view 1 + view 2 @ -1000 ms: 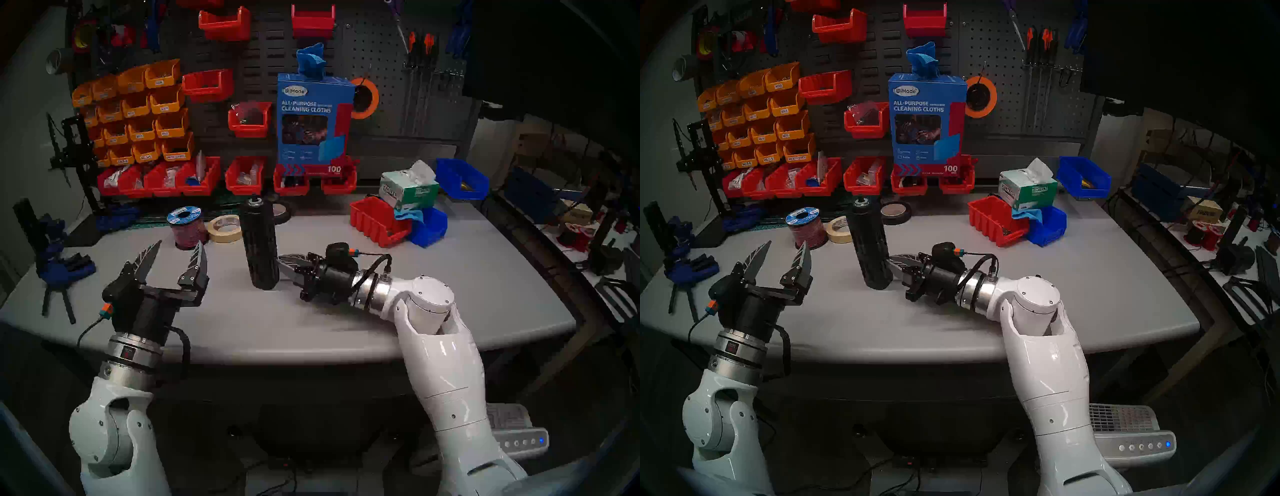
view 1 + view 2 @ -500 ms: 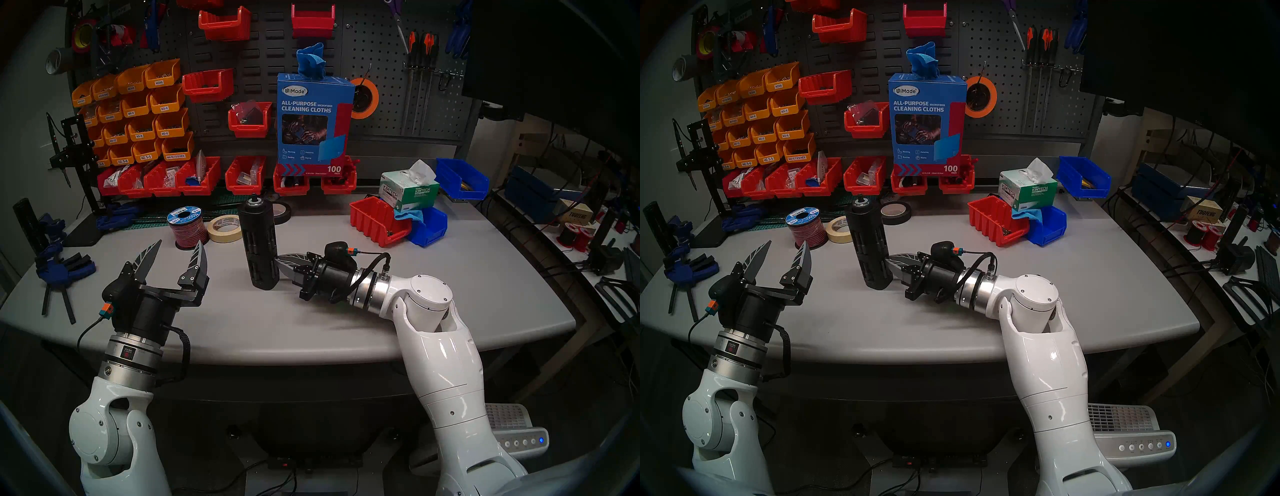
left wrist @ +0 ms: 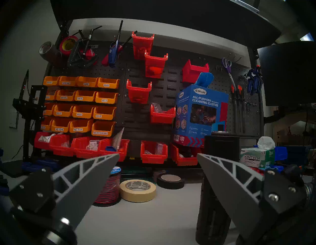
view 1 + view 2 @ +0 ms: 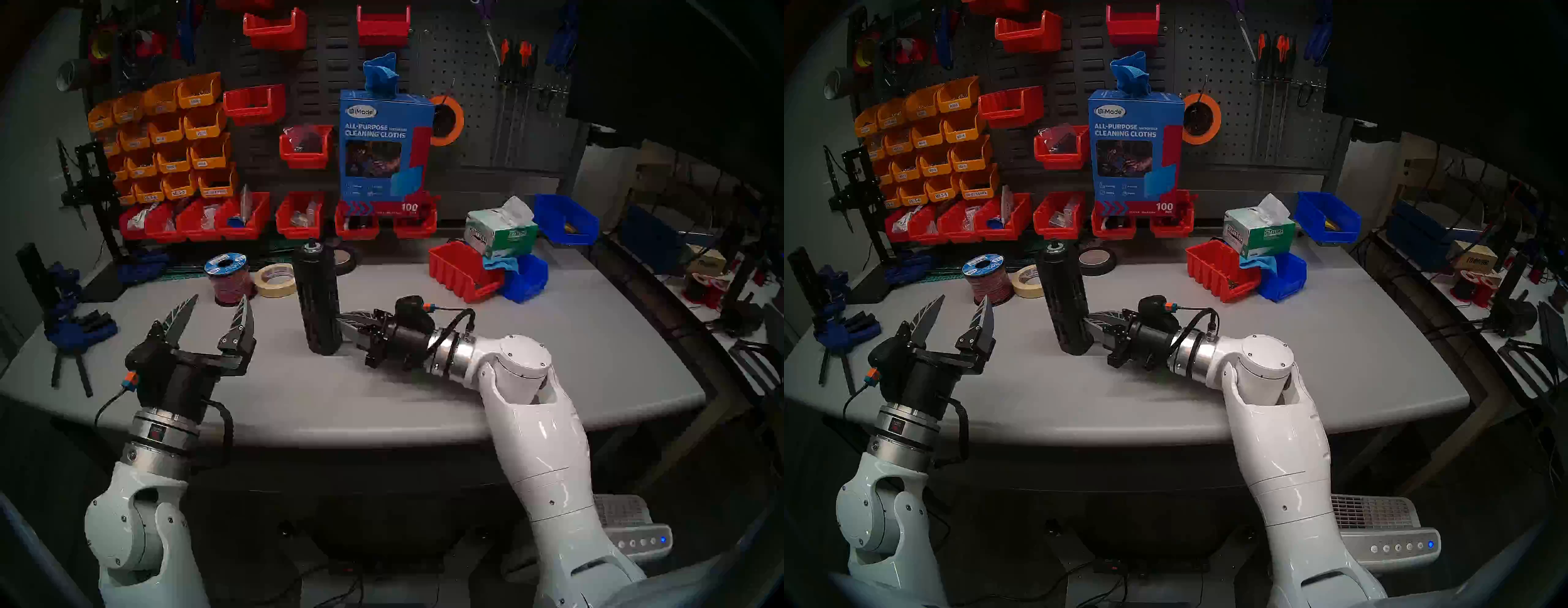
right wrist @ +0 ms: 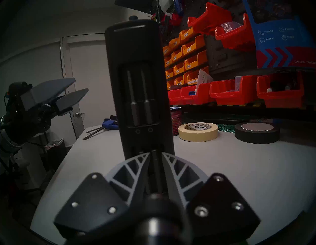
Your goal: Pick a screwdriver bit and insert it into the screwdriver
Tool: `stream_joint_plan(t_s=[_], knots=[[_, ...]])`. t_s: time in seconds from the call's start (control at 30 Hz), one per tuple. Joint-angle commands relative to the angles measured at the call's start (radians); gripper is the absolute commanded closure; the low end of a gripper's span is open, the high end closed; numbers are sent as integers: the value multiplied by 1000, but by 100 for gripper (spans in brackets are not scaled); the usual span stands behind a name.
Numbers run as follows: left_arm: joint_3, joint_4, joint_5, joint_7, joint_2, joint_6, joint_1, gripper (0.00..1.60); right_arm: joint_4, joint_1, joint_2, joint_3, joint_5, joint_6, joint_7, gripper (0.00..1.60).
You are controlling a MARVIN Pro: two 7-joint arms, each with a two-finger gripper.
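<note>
Your right gripper (image 5: 154, 158) lies level above the grey table (image 4: 424, 403), its two fingers drawn nearly together around a dark thin screwdriver bit (image 5: 155, 164) seated in the lower slot of the screwdriver (image 4: 318, 297). That black cylinder stands upright near the table's middle, its silver-ringed socket at the top; in the right wrist view two more silvery bits (image 5: 139, 97) sit side by side in the upper slot. The fingertips sit at the lower slot of the cylinder, and the rod runs up the narrow gap between them, so the grip reads as not yet closed on the bit.

Your left gripper (image 4: 216, 305) hangs empty over the table's near left edge, jaws spread wide, well apart from the screwdriver. A roll of masking tape (image 4: 275, 280) and a wire spool (image 4: 229, 276) sit just behind and to the left of the cylinder.

The step in hand looks like the pick: the bit is between the fingertips but not yet pinched. The next move, by this reading, calls for closing the fingers on the bit without tipping the unsupported cylinder, which stands free on the table. Then you would need to carry the rod up over the top socket and line it up end-on. Steadying the body with your idle left gripper may help.
</note>
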Motion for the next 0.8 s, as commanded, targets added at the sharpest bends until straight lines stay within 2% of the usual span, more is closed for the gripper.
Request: stream_joint_plan(t_s=[0.0, 0.57, 0.7, 0.77], knots=[[-1, -33, -2, 1, -2, -7, -3, 0, 35, -15, -6, -9, -5, -1, -5, 97], [-1, -33, -2, 1, -2, -7, -3, 0, 47, -6, -7, -14, -16, -2, -8, 103], [-1, -33, -2, 1, -2, -7, -3, 0, 47, -7, -7, -13, -17, -4, -8, 118], [-1, -33, -2, 1, -2, -7, -3, 0, 46, -9, -6, -12, -16, -5, -8, 120]])
